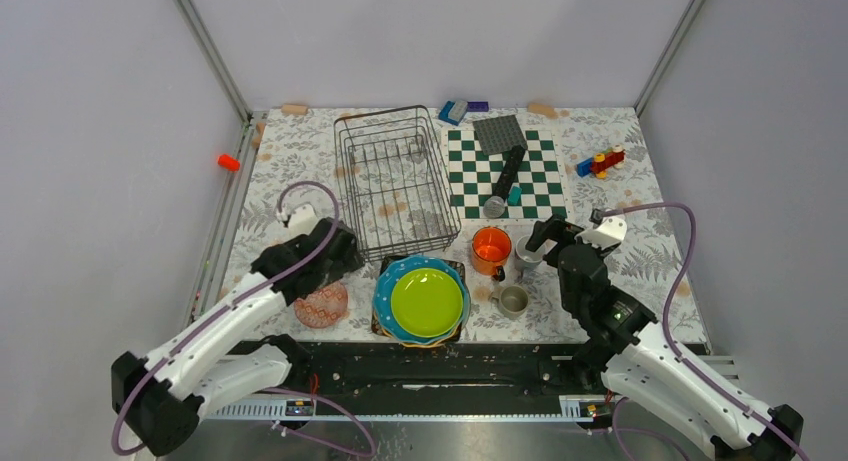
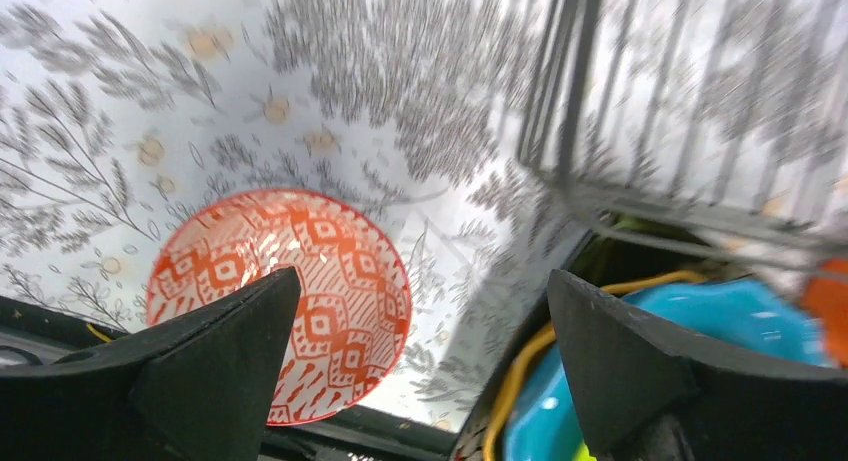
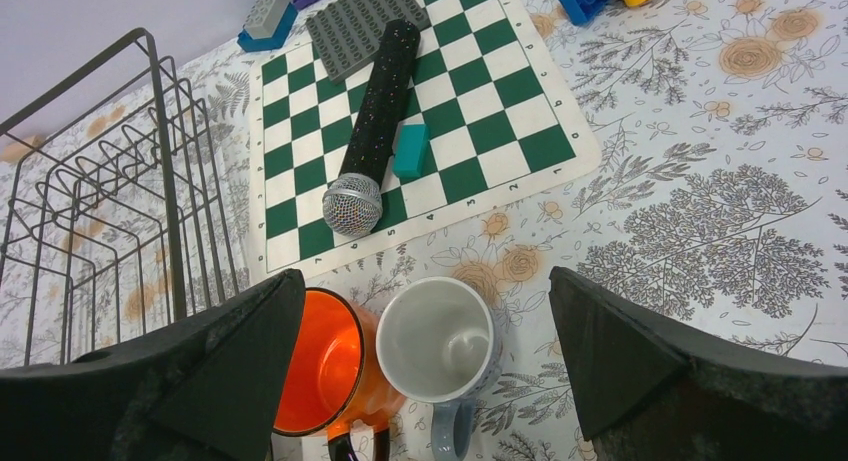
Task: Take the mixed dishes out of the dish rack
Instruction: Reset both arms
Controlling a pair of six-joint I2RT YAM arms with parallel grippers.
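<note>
On the table's left-centre, the rack (image 1: 392, 186) stands upright, its long axis running away from the arms. Just before its near end lies a flat stack of plates (image 1: 427, 301), the lime green one on top. Left of the stack sits the bowl (image 2: 280, 301), close below the left gripper (image 2: 420, 281), whose jaws are wide apart and hold nothing. Right of the stack stand the mug (image 3: 320, 366) and a cup (image 3: 435, 341), touching, upright, handles pointing toward the arms. The right gripper (image 3: 422, 281) hovers over the cup, jaws apart. A second cup (image 1: 512, 301) stands nearer, handle pointing left.
</note>
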